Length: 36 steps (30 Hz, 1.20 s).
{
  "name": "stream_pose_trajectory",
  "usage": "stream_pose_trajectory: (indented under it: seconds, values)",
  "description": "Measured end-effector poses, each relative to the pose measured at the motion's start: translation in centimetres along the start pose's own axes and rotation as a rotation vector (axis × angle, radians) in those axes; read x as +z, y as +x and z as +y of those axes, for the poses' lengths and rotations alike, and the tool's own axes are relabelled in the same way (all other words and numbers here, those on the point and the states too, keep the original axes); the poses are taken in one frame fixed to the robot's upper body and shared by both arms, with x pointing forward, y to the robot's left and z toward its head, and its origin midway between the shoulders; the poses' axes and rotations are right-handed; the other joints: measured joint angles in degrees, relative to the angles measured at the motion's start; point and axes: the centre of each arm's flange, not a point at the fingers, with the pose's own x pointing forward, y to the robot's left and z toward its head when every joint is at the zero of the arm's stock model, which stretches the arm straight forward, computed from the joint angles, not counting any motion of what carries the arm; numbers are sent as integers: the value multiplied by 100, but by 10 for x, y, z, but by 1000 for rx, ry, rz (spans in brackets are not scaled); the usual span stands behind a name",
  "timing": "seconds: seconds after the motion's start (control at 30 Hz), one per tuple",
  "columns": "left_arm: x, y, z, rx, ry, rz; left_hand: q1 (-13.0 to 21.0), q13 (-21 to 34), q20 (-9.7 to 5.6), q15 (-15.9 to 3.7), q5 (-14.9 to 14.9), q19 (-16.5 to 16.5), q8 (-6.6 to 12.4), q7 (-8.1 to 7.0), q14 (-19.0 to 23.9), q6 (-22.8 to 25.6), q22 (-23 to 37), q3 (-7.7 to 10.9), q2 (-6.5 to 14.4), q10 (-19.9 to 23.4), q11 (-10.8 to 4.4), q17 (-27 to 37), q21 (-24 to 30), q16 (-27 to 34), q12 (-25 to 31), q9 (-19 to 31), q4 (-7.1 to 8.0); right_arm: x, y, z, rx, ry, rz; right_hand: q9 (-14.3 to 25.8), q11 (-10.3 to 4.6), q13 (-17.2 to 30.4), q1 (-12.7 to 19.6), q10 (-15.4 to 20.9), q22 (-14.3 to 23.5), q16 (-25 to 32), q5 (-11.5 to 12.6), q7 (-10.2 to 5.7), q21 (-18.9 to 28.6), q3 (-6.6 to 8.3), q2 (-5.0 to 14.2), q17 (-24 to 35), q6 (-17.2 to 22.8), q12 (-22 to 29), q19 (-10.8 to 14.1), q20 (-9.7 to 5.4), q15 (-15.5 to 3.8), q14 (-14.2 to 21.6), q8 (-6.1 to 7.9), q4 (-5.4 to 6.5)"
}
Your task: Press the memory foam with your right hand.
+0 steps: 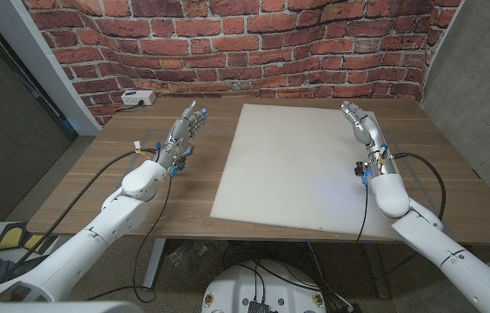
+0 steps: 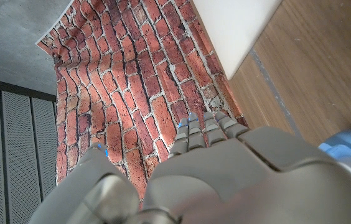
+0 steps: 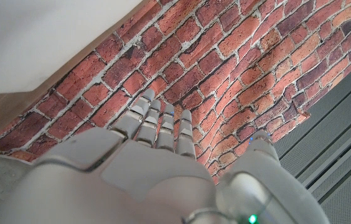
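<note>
The fingers (image 1: 351, 111) of the right hand (image 1: 364, 129) are held straight and close together, nothing being held in them; they point away from the robot toward the brick wall (image 1: 228, 39). The hand is seen over the far right corner of the memory foam (image 1: 293, 165); it does not touch the sheet. From the hand, the forearm runs back to the bottom right of the head view, a black cable (image 1: 427, 178) looping beside the wrist. In the right wrist view the same fingers (image 3: 160, 124) are seen side by side, the thumb set apart.

The fingers (image 1: 195, 117) of the left hand (image 1: 184, 132) are likewise extended and empty, a little fanned, and are raised over the bare wooden table (image 1: 97, 174) just left of the foam. In the left wrist view its fingers (image 2: 203, 130) lie close together.

No brand or writing can be read on anything.

The memory foam is a flat white rectangular sheet lying in the middle of the table, between the two hands. Its long axis runs from the near edge toward the wall, slightly skewed, the far end leaning right.

A white power strip (image 1: 138, 98) is seen at the table's far left corner.
</note>
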Motion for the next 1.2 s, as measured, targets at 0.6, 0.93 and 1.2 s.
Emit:
stream_pose_trajectory:
  seconds: [0.6,0.93,1.2]
  values:
    - [1,-12,6,25,9,-2,-20,0,0,20,0,0,0,17,19,17,0,17,66,0,0,0,0,0,0,0,-16,-2,-4,6,-27,-254,-5,-1,41,0,0,0,-1,-15,-23,-31,-50,0,0,1,-31,0,-29,-31,-31,-73,0,1]
    - [-2,-16,7,33,4,0,70,0,0,20,-43,0,0,31,19,30,0,-8,52,32,28,0,0,0,0,-1,-40,-2,-1,8,-9,-362,7,-1,41,0,0,1,-1,-15,-23,-104,-82,0,0,15,46,25,-85,-38,28,-173,0,1]
    - [-2,-17,7,38,3,2,70,0,0,20,-43,0,0,31,19,30,0,-8,52,51,9,-1,0,0,0,-1,-40,-2,1,10,32,-436,31,-2,69,0,37,34,-1,-14,-22,-142,-99,0,37,15,172,60,-153,-32,51,-196,29,1]
